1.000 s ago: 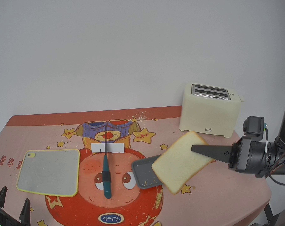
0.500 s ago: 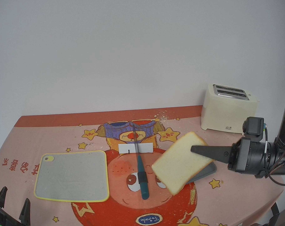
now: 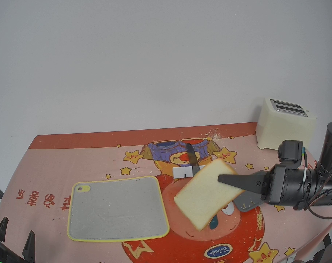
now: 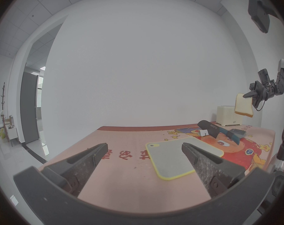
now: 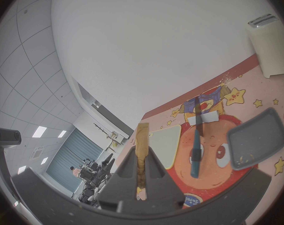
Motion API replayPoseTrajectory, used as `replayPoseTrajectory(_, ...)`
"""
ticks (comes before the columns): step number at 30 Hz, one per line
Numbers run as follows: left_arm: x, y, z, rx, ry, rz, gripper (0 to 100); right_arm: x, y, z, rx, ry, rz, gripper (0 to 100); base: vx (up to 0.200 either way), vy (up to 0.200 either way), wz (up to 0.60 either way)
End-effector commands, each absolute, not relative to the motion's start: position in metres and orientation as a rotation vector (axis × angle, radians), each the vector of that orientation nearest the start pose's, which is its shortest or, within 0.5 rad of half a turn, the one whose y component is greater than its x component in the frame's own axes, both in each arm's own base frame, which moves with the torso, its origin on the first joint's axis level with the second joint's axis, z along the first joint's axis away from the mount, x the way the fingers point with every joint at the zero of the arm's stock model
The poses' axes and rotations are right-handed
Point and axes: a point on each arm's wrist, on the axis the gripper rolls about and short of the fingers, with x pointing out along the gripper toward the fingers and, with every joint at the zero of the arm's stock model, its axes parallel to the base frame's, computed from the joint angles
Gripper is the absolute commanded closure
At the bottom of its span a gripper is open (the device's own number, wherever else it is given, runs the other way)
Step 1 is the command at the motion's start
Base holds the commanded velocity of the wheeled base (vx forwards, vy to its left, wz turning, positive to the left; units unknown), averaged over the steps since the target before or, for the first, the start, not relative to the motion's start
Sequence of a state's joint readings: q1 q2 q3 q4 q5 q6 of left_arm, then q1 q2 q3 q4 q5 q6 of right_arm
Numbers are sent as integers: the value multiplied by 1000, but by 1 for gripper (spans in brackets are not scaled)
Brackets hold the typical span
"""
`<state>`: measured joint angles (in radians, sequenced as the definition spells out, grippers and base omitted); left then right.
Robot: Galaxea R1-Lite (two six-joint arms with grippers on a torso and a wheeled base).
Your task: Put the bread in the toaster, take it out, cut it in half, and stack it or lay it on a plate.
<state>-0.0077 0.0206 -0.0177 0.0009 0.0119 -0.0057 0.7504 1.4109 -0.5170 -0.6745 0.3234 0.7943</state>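
One bread slice [image 3: 202, 198] clamped in right hand [image 3: 224, 179] — left hand [image 4: 142, 147] spread, empty — one toaster [image 3: 285, 126], one knife [image 3: 192, 159].

There's the desk [image 3: 45, 172] under its pink cartoon cloth, with the cream toaster [image 3: 286, 125] standing at the far right corner. A yellow-rimmed cutting board [image 3: 116, 209] lies left of centre. The knife [image 3: 192, 158] rests across a white card [image 3: 181, 172], with the grey plate [image 3: 248, 201] near on its right.

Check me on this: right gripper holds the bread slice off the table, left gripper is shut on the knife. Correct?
Not quite. The left wrist view shows the left gripper open and empty; the knife lies on the table. The right gripper does hold the bread slice off the table.
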Motion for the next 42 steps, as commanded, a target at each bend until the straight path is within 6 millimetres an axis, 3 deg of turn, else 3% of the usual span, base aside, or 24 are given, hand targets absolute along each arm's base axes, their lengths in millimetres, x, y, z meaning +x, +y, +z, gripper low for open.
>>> replayPoseTrajectory(1, -21, 0, 76, -6, 21, 5, 0, 157, 157, 182, 660, 646, 914, 100, 0, 200, 0)
replayPoseTrajectory(5, -21, 0, 76, -6, 23, 5, 0, 161, 161, 176, 656, 672, 901, 100, 0, 200, 0)
replayPoseTrajectory(14, -21, 0, 76, -4, 21, 5, 0, 156, 170, 174, 716, 743, 912, 100, 0, 0, 0)
replayPoseTrajectory(19, -21, 0, 76, -4, 21, 6, 0, 167, 188, 147, 679, 841, 871, 100, -160, 0, 0)
replayPoseTrajectory(26, -21, 0, 76, -4, 21, 6, 0, 195, 215, 120, 739, 736, 873, 100, -143, 0, 0)
replayPoseTrajectory(33, -21, 0, 76, -4, 21, 6, 0, 194, 224, 123, 810, 694, 918, 100, 0, 0, 0)
replayPoseTrajectory(42, -21, 0, 76, -4, 21, 6, 0, 221, 254, 111, 888, 674, 827, 100, 0, 0, 0)
